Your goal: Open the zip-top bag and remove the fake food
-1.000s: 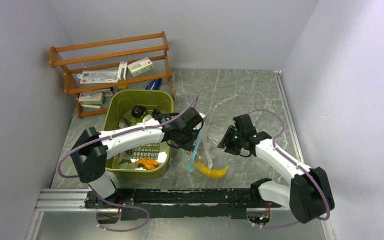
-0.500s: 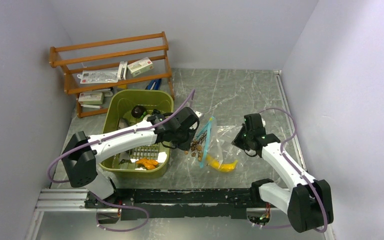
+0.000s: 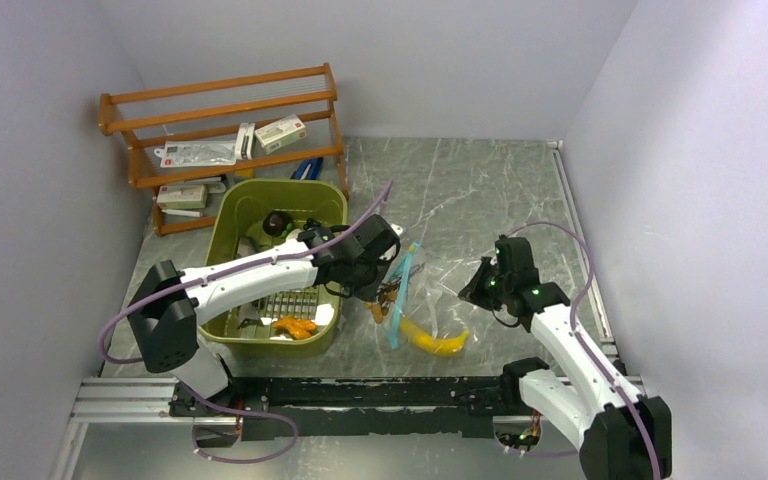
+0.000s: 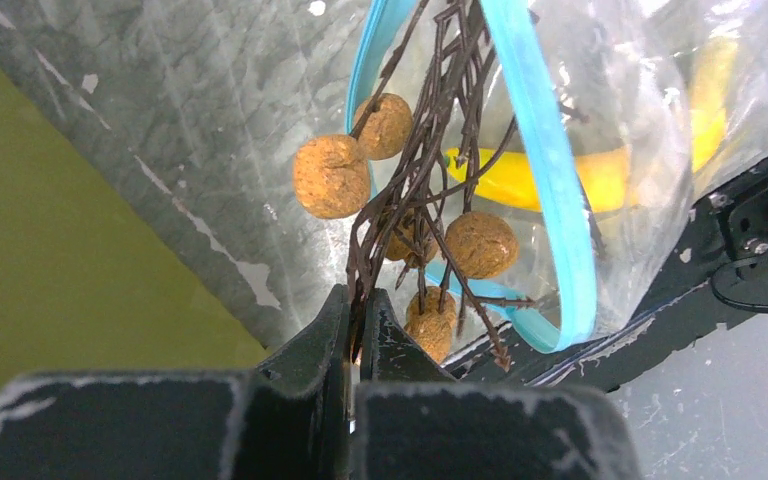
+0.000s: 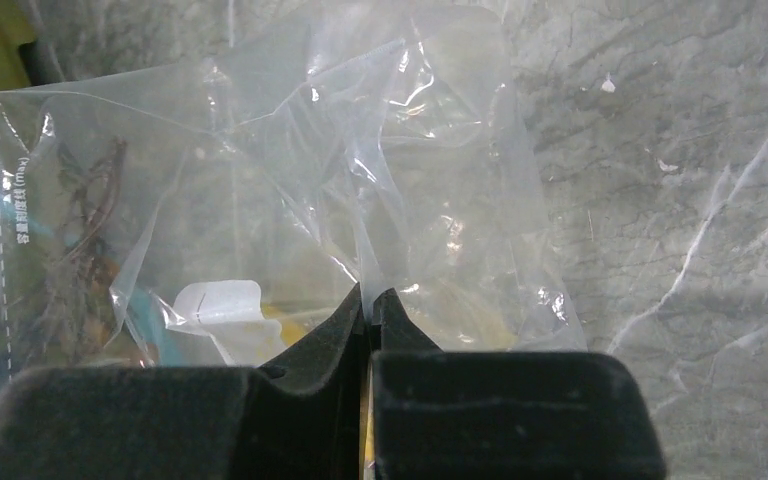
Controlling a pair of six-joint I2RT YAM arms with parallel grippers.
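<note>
The jaws of the left gripper (image 4: 358,305) are clenched on the stem of the brown-berry cluster (image 4: 332,177) at the mouth of the zip-top bag (image 3: 432,272). The bag's clear film is pinched by the right gripper (image 5: 370,300). The bag is stretched between them, beside the green bin (image 3: 230,205).

Grey marbled table (image 3: 480,190)
A wooden rack (image 3: 225,130) stands at its far left corner, a green bin (image 3: 230,215) just before it, the zip-top bag (image 3: 440,275) sprawled near the middle

left end effector (image 4: 358,318) pinching berry twig (image 4: 331,177) | twig at zip-top bag (image 4: 560,230) mouth | banana (image 4: 600,180) inside
</note>
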